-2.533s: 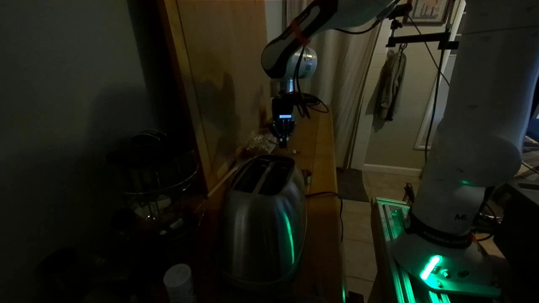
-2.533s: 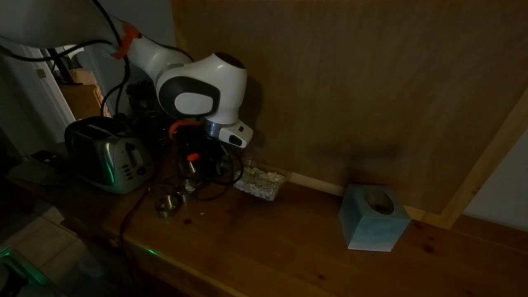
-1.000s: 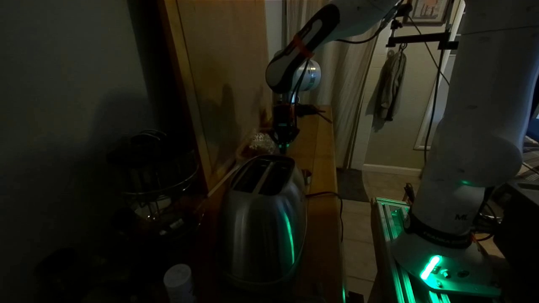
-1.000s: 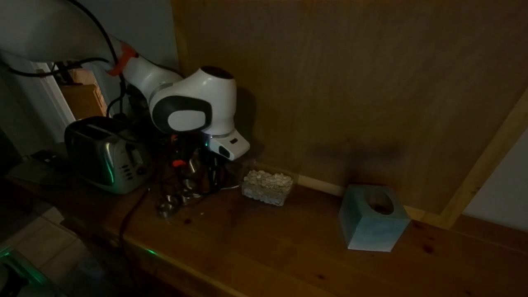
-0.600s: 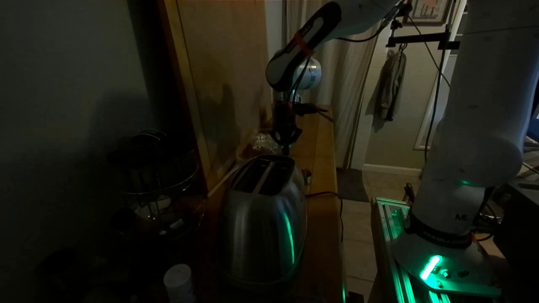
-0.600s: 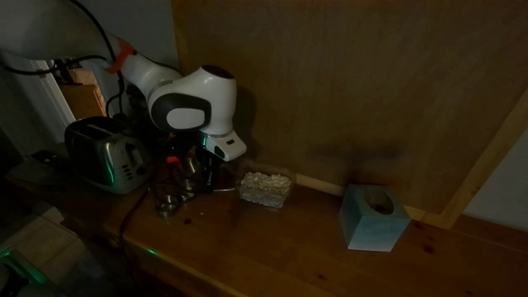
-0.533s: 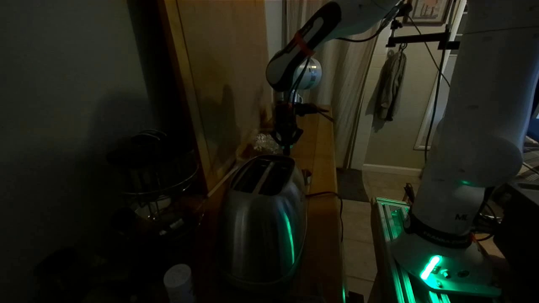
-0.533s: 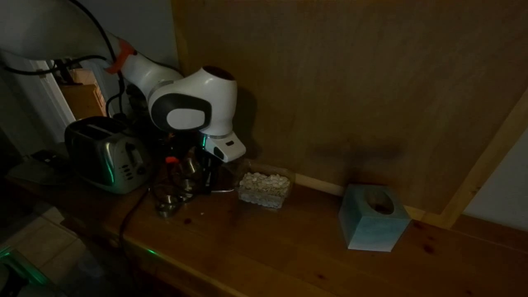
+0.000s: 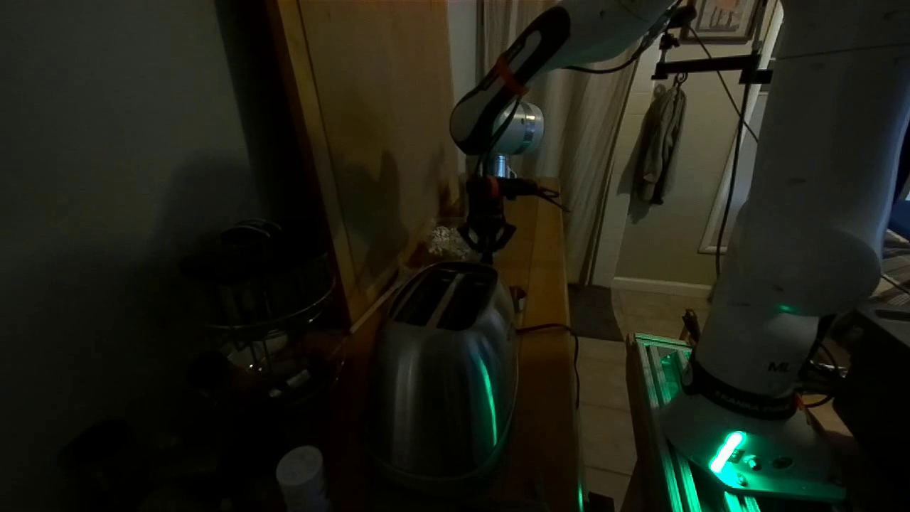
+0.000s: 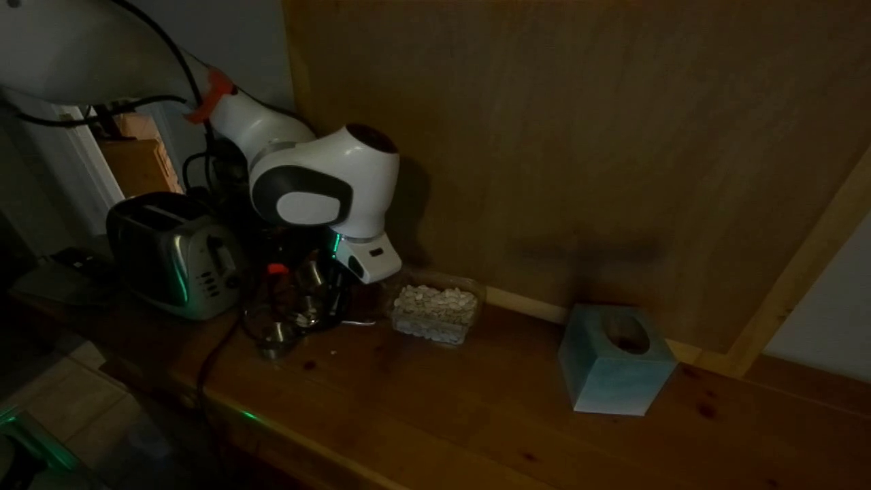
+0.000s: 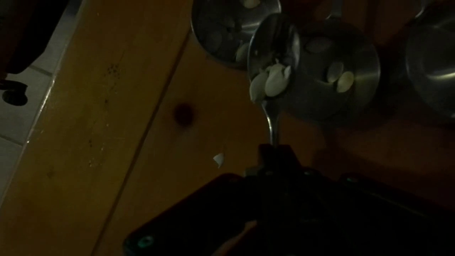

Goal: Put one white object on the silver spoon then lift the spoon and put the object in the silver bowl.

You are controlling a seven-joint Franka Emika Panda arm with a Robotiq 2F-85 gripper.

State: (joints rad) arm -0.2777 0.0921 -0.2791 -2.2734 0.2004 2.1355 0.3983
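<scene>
Oval white objects lie in the silver spoon, partly over two silver bowls.

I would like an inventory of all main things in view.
Wooden table: 1, brown, all views
Wooden panel: 1, brown, behind table
Metal toaster: 1, silver, on table
Cylinder: 1, white, near toaster
Cubic box: 1, bluish, on table
Rectangular plastic tub: 1, clear, on table
Round metal bowls: at least 3, silver, on table
Metal spoon: 1, silver, near bowls
Flat pieces: many, whitish, on spoon, in bowls and tub
Small chip: 1, white, on table
Hanging cloth: 1, grey, background
Robot arm: 1, mostly white, above table
Gripper: 1, black, shut on spoon
</scene>
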